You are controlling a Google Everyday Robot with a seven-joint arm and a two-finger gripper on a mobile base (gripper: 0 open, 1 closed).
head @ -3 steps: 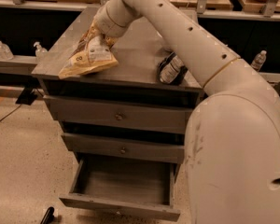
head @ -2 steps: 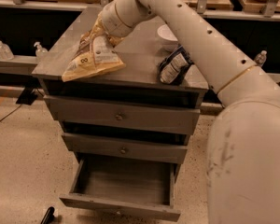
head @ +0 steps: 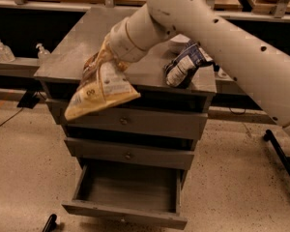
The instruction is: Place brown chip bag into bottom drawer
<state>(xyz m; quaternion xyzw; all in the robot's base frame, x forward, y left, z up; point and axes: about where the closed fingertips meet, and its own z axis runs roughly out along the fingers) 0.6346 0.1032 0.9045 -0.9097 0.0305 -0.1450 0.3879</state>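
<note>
The brown chip bag [head: 99,93] hangs in the air at the cabinet's front left edge, in front of the top drawer face and tilted down to the left. My gripper [head: 106,57] is at the bag's upper end, mostly hidden by it, and is shut on it. The bottom drawer [head: 125,214] is pulled open below, a little right of the bag. Its grey inside holds nothing.
A smaller dark blue and white bag [head: 183,64] lies on the grey cabinet top [head: 82,37] at the right, with a white bowl [head: 176,42] behind it. Two shut drawer fronts [head: 123,121] sit above the open one. Two small bottles [head: 4,51] stand on a ledge at left.
The bag has been lifted off the cabinet top and carried forward over the front edge. My arm has swung forward with it.
</note>
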